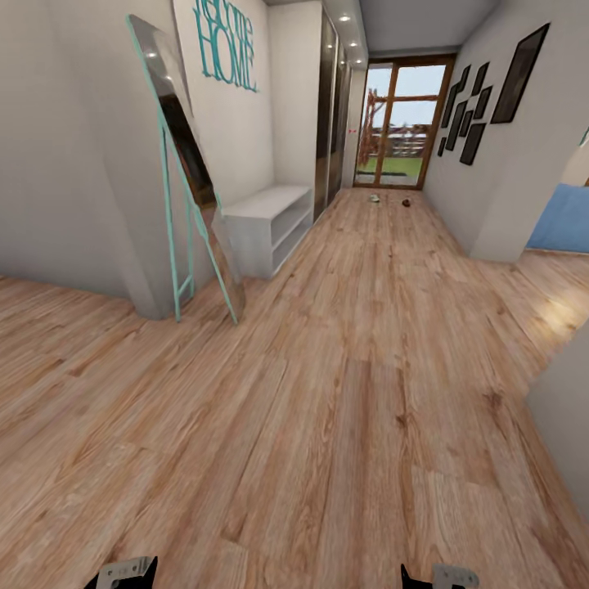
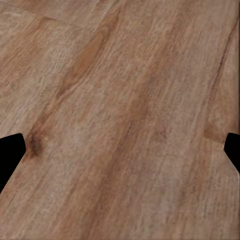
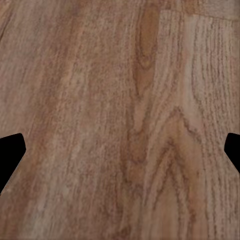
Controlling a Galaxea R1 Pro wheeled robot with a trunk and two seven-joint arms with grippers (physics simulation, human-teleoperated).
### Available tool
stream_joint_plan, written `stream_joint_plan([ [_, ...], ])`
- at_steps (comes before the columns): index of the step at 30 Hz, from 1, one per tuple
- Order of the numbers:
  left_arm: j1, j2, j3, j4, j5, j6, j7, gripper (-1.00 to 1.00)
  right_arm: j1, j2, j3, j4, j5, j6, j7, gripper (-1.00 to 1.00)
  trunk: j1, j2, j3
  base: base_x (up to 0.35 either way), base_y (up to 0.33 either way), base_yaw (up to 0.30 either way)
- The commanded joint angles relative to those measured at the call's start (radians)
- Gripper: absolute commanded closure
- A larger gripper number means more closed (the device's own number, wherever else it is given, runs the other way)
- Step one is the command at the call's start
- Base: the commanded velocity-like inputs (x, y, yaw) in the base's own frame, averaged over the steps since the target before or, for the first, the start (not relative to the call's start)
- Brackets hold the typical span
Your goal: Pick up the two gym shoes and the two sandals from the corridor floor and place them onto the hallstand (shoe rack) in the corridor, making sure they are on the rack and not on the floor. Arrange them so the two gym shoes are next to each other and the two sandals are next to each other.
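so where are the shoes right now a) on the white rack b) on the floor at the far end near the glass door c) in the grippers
b: the shoes show as small shapes on the floor before the glass door, well past the hallstand.

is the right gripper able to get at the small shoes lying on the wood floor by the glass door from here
Probably not. The shoes lie far down the corridor, near the wood-framed glass door, while the right gripper hangs open over bare plank floor by the robot. It must drive closer.
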Motion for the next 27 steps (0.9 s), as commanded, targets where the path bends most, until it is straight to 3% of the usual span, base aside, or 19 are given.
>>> stream_joint_plan([
  [1,0.0,0.0,0.003,0.001,0.01,-0.001,-0.01,-1.0,0.0,0.0,0.009,0.0,-0.003,-0.001,-0.006,-1.0,0.0,0.0,-0.001,0.328,-0.114,0.0],
  [27,0.0,0.0,0.003,0.0,0.013,-0.001,-0.01,-1.0,0.0,0.0,0.009,0.0,-0.003,-0.001,-0.006,-1.0,0.0,0.0,-0.001,0.327,-0.115,0.0],
])
